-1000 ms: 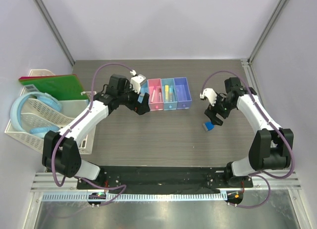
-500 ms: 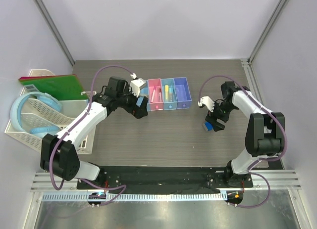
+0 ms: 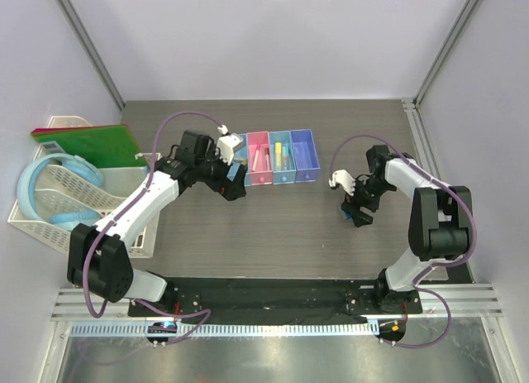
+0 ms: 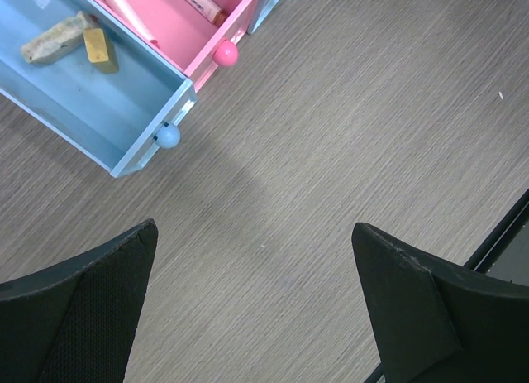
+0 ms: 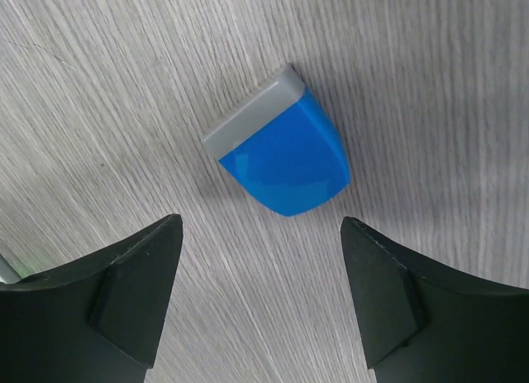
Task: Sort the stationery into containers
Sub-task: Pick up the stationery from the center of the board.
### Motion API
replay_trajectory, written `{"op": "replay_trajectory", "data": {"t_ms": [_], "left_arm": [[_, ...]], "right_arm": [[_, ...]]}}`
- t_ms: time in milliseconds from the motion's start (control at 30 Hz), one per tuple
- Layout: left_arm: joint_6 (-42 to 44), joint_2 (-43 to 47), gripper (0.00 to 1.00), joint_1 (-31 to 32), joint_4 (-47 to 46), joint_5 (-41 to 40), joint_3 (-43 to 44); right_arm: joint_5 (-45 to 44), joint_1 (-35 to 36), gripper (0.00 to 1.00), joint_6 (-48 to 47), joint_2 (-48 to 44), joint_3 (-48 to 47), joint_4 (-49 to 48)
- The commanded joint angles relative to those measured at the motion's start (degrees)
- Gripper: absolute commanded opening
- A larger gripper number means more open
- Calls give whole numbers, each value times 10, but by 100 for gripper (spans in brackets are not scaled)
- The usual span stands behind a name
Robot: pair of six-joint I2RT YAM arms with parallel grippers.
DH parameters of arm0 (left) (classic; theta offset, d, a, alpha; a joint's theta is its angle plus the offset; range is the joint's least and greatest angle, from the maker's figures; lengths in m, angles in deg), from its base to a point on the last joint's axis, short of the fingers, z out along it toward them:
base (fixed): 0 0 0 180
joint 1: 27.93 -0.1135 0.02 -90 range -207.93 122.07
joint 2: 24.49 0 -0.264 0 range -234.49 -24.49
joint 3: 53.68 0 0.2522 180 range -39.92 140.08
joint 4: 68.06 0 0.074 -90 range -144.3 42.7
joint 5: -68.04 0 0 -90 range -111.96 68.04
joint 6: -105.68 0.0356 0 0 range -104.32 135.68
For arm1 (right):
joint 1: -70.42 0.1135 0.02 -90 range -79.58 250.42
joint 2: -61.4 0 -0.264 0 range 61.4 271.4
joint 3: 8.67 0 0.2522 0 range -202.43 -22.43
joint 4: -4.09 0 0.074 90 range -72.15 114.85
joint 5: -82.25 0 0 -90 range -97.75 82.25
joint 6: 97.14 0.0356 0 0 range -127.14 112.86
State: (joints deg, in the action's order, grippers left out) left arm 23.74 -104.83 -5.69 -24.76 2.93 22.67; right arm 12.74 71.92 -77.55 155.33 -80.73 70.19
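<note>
Right wrist view: the right gripper (image 5: 263,271) hangs spread and empty, one finger on either side of the blue block (image 5: 281,155), probably lined up to pinch its flanks. The block is glossy, rounded plastic with a grey cap, lying flat on the wood-grain table (image 5: 430,60). The translucent containers (image 3: 304,155) stand well apart from the block. Beyond them, the left gripper (image 4: 256,308) is likewise spread and empty.

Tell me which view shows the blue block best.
Right wrist: the blue block sits centred, grey end clear, before the open right gripper. Top external shows only a speck at that gripper; left wrist misses it.
</note>
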Motion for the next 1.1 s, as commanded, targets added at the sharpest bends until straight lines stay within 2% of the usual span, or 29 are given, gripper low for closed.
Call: {"op": "replay_trajectory", "data": {"t_ms": [0, 533, 700, 1067], "left_arm": [[8, 13, 100, -3, 5, -2, -1], [10, 18, 100, -3, 17, -14, 4], [14, 22, 100, -3, 23, -14, 1], [26, 18, 100, -3, 36, -27, 3]], "right_arm": [[21, 6, 81, -14, 13, 12, -22], [31, 120, 77, 34, -30, 64, -44], [-26, 123, 78, 26, -48, 76, -76], [-45, 132, 83, -22, -19, 19, -78]]}}
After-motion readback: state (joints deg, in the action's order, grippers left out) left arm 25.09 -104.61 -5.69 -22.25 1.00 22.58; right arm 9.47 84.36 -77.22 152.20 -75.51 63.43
